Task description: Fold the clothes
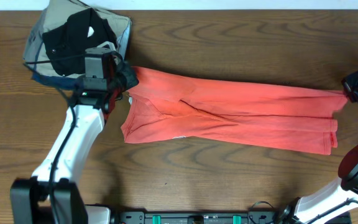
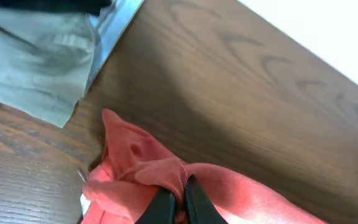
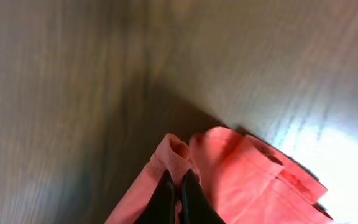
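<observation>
The clothes, a coral-red T-shirt (image 1: 241,112), lie stretched left to right across the wooden table, folded lengthwise into a long band. My left gripper (image 1: 124,79) is shut on the shirt's upper left corner; in the left wrist view its black fingers (image 2: 179,198) pinch a bunched fold of the red fabric (image 2: 135,155). My right gripper (image 1: 350,92) is shut on the upper right corner; the right wrist view shows its fingers (image 3: 176,198) clamping a hem of the cloth (image 3: 253,180). The lettering is hidden.
A pile of other garments (image 1: 79,37), black on grey-khaki with a blue edge, sits at the table's back left, just behind the left gripper; in the left wrist view it shows as grey cloth (image 2: 36,62). The table's far edge (image 2: 328,56) runs close behind.
</observation>
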Robot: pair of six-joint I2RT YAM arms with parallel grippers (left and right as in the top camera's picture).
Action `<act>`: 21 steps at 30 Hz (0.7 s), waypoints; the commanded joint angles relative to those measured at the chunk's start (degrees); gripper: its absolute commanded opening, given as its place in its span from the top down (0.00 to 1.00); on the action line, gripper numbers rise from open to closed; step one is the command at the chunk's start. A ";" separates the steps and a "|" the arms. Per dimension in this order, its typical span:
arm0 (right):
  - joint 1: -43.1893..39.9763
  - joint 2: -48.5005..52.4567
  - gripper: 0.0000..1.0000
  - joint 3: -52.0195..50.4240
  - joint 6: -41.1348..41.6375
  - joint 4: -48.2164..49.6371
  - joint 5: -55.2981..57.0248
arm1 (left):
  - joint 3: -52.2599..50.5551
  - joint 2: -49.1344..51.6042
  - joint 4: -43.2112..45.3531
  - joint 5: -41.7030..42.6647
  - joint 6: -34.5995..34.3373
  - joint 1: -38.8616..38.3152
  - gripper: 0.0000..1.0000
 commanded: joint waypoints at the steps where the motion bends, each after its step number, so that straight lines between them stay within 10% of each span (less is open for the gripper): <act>1: 1.22 -1.57 0.99 0.17 -2.08 -0.35 0.31 | 1.07 3.56 0.07 -0.70 -0.52 0.42 0.94; 21: 1.11 -1.57 0.99 -3.67 -0.48 -14.10 2.25 | 1.07 3.02 -22.60 -0.48 -0.61 0.42 0.94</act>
